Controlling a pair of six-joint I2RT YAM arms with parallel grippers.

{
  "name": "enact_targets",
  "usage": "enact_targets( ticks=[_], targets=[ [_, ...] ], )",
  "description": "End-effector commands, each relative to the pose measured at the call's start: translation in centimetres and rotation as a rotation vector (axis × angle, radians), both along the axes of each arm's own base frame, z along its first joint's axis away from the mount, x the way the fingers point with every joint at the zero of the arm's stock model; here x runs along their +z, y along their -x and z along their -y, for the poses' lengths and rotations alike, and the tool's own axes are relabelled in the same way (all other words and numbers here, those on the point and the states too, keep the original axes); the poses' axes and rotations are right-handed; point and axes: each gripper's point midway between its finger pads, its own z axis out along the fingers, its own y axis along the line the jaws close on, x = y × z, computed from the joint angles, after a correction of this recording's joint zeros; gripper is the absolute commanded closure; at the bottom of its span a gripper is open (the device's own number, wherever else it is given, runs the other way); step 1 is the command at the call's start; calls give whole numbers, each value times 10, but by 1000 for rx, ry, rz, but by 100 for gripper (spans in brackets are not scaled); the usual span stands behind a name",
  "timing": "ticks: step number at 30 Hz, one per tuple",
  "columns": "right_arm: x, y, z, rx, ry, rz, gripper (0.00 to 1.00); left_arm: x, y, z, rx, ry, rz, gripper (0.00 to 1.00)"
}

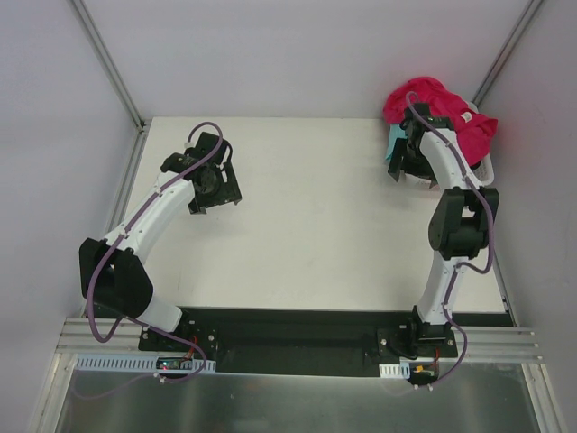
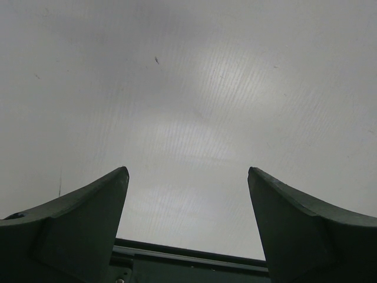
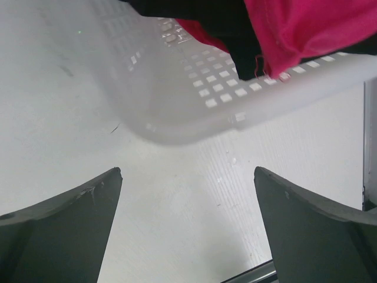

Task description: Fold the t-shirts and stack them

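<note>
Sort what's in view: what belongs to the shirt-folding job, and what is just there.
Job: magenta-pink t-shirt and black cloth, both in the white plastic basket; left gripper and right gripper, both open and empty.
Just there: the white plastic basket itself; table.

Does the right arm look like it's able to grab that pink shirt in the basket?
Probably yes: the right end effector is open right beside the white basket, and the magenta-pink t-shirt spills over its rim with nothing in between.
</note>
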Motion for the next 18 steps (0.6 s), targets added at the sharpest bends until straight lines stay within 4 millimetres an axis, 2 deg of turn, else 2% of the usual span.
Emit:
enact_targets(
  ticks=[1,2,3,6,10,12,14,18],
  targets=[
    [119,17,-25,78,-40,265,1,8,-7,3,3,0,28,18],
    [135,14,-26,83,-44,312,1,7,-8,3,3,-2,25,18],
    [143,13,-25,83,-38,331,1,7,-7,3,3,1,23,18],
    [155,-3,-11,65,10,377,1,7,-6,3,4,3,26,18],
    [146,-26,12,11,98,387,3,8,-4,3,13,11,30,17],
    [132,-43,19,-10,96,420,4,8,-4,5,16,23,30,17],
    [130,-57,24,2,105,455,4,9,-3,6,16,34,36,17],
    [108,-80,39,-1,116,456,5,5,0,8,12,50,34,17]
  ],
)
